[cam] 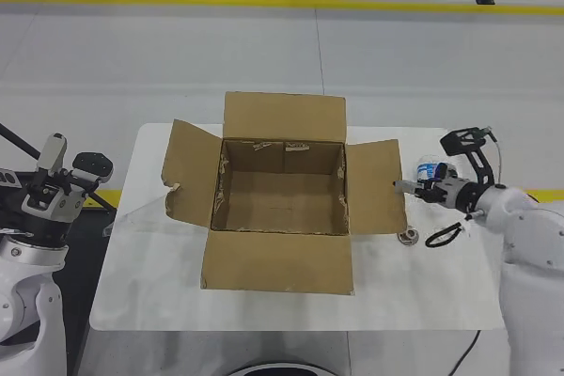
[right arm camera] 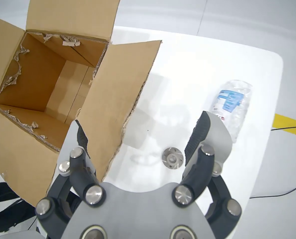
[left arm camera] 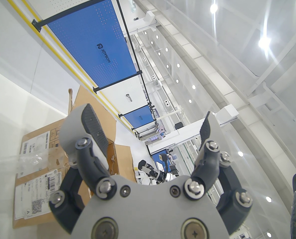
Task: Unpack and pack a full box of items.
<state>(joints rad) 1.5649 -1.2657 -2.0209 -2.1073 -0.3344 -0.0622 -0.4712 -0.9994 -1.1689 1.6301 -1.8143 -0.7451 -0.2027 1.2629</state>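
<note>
An open cardboard box point(cam: 280, 193) stands in the middle of the white table point(cam: 263, 301), all flaps folded outward, and its inside point(right arm camera: 38, 85) looks bare. A clear plastic water bottle point(right arm camera: 233, 103) lies on its side near the table's right edge point(cam: 430, 172). A small round metal flange point(right arm camera: 172, 159) rests between the bottle and the box's right flap point(cam: 409, 235). My right gripper point(right arm camera: 140, 135) hovers open above the flange, beside that flap point(cam: 409, 186), holding nothing. My left gripper point(left arm camera: 148, 115) is open, tipped up toward the ceiling, off the table's left side point(cam: 73, 158).
The box's right flap point(right arm camera: 128, 88) rises close to one finger of my right gripper. Printed labels cover the box's outer wall point(left arm camera: 38, 175). A black cable point(right arm camera: 287, 128) runs along the floor beyond the table's right edge. Bare tabletop lies in front of the box.
</note>
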